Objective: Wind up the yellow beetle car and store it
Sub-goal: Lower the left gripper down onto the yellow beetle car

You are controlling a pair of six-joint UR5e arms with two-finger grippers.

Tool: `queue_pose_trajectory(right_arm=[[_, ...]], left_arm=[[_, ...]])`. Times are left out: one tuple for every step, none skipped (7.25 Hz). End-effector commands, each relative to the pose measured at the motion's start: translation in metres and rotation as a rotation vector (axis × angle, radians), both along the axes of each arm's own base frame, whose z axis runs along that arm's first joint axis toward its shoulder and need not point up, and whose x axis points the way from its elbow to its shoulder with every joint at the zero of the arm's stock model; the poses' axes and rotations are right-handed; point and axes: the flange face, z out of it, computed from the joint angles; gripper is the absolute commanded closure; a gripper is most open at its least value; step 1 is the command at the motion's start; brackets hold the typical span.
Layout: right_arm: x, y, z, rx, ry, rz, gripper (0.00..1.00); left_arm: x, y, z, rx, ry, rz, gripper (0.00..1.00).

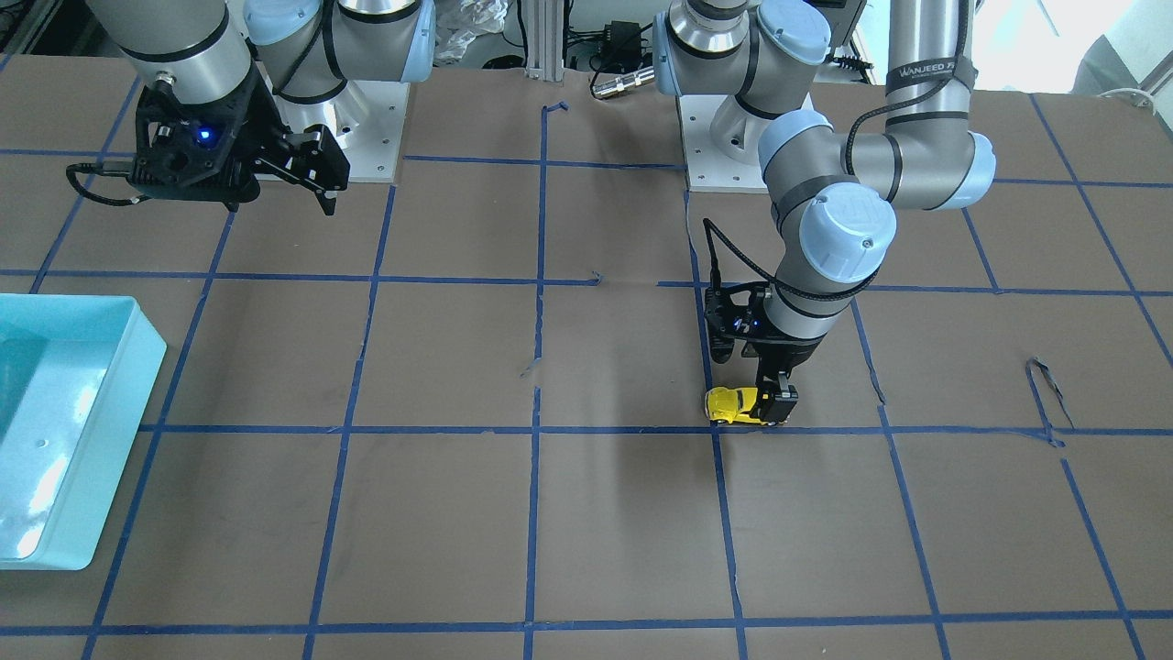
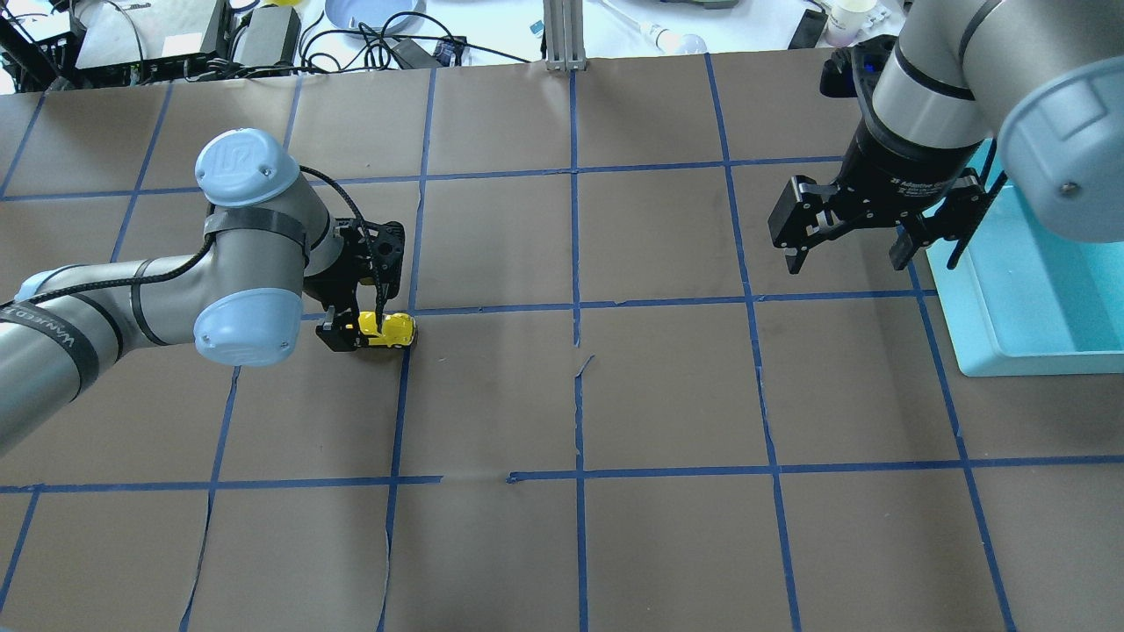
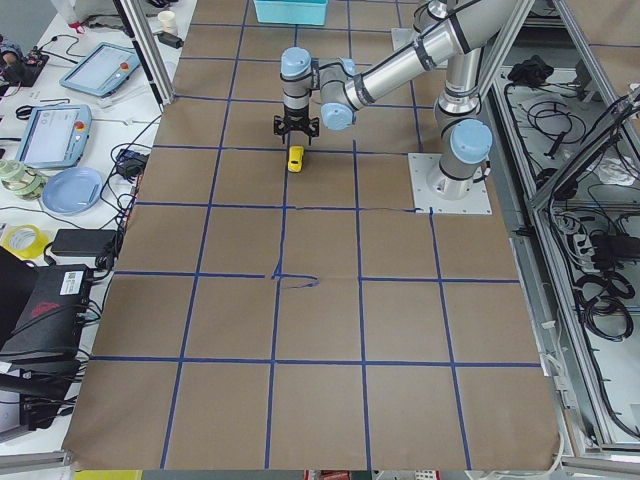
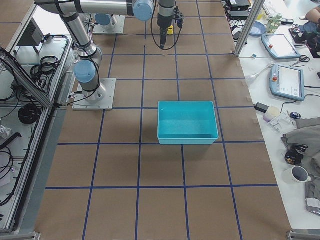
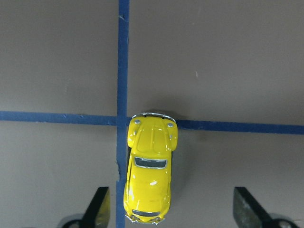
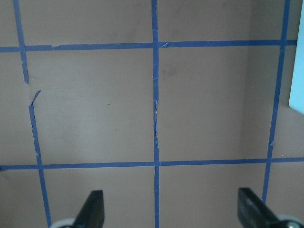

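The yellow beetle car (image 5: 149, 171) stands on its wheels on the brown paper, over a blue tape crossing. It also shows in the overhead view (image 2: 391, 330) and the front view (image 1: 731, 404). My left gripper (image 5: 168, 202) is low above the table, open, with its fingers (image 5: 99, 209) on either side of the car's rear half and clear gaps to both. In the overhead view the left gripper (image 2: 351, 333) covers part of the car. My right gripper (image 2: 847, 250) is open and empty, raised above the table next to the bin.
A teal bin (image 2: 966, 351) stands at the table's right end; it also shows in the front view (image 1: 119, 440) and the right side view (image 4: 187, 131). Blue tape lines grid the brown paper. Cables and devices lie beyond the far edge.
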Motion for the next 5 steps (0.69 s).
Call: queue_pose_trajectory(right_arm=[[0.001, 0.000, 0.000, 0.000, 0.000, 0.002, 0.00], [0.000, 0.000, -0.001, 0.001, 0.001, 0.000, 0.00], [0.000, 0.000, -0.001, 0.001, 0.001, 0.002, 0.00], [0.000, 0.000, 0.000, -0.002, -0.003, 0.000, 0.00], [-0.001, -0.001, -0.001, 0.001, 0.000, -0.002, 0.00]], left_arm=[[0.001, -0.006, -0.013, -0.025, -0.004, -0.031, 0.09], [0.001, -0.007, -0.021, -0.006, -0.002, -0.035, 0.09], [0.002, -0.007, -0.030, 0.014, -0.001, -0.044, 0.09], [0.006, -0.011, -0.030, 0.012, 0.002, -0.035, 0.09], [0.006, -0.013, -0.026, 0.002, -0.001, -0.037, 0.09]])
